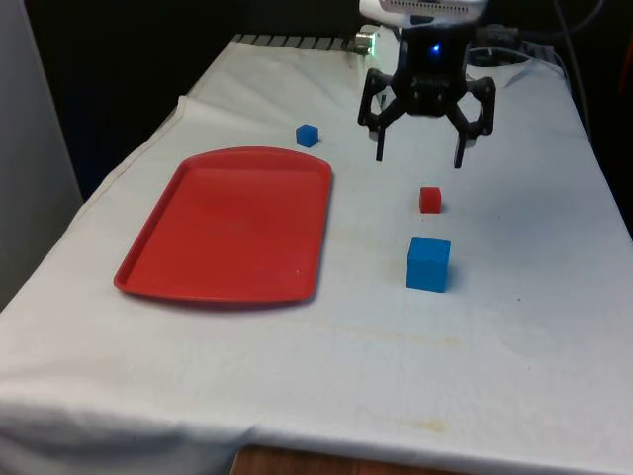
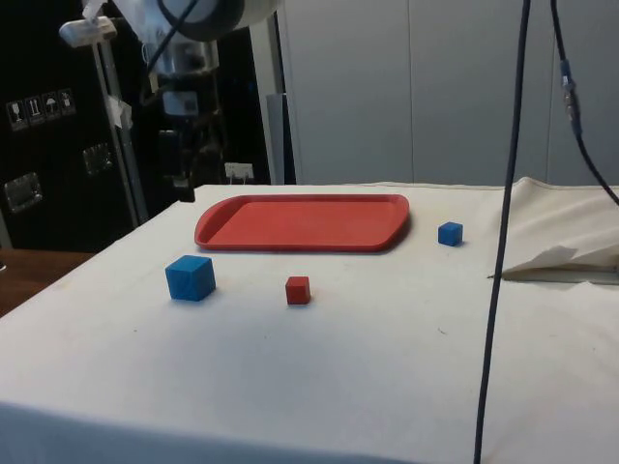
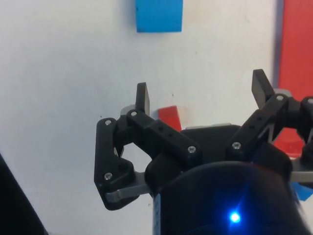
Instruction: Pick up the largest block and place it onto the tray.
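**Fingers spread above the cloth, big blue block untouched**

Nearest the front camera lies the white cloth point(image 1: 326, 376) that covers the table, wrinkled along its near hem, with a sliver of brown wood peeking out underneath at the edge. Black curtains close off the far end of the room; from the side, dark cabinets and pale wall panels stand behind, and a black cable point(image 2: 503, 232) hangs down across that view.

Counting what rests on the cloth: three cubes and one tray. Two cubes are blue, one is red. The large blue cube-shaped block point(image 1: 428, 264) is the biggest and sits closest to the front camera, toward the front view's right. Just beyond it, apart from it, is the small red cube point(image 1: 429, 200). The small blue cube point(image 1: 308, 136) lies farther back, near the far corner of the flat red plastic tray point(image 1: 227, 226), which takes up the front view's left and holds nothing.

The black two-finger gripper point(image 1: 422, 156) hangs in the air nearer the front camera than the small red cube, fingers spread wide and grasping nothing. In the wrist view the red cube shows between and below the fingers, with the large blue block beyond it and the tray's red edge off to one side.
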Robot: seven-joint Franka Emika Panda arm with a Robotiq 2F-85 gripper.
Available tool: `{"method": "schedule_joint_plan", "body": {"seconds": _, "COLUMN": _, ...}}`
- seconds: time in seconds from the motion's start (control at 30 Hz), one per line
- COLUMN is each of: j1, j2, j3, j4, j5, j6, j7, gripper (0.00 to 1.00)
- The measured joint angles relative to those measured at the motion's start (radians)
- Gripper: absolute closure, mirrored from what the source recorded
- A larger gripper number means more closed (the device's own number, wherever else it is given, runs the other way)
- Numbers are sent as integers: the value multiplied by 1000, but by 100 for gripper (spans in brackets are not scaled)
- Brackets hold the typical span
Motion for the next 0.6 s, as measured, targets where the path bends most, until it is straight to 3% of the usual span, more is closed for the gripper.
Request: {"method": "schedule_joint_plan", "body": {"seconds": 0.6, "j1": -4, "j2": 126, "j3": 20, "j4": 104, "j5": 96, "j6": 30, "j7": -18, "gripper": 0}}
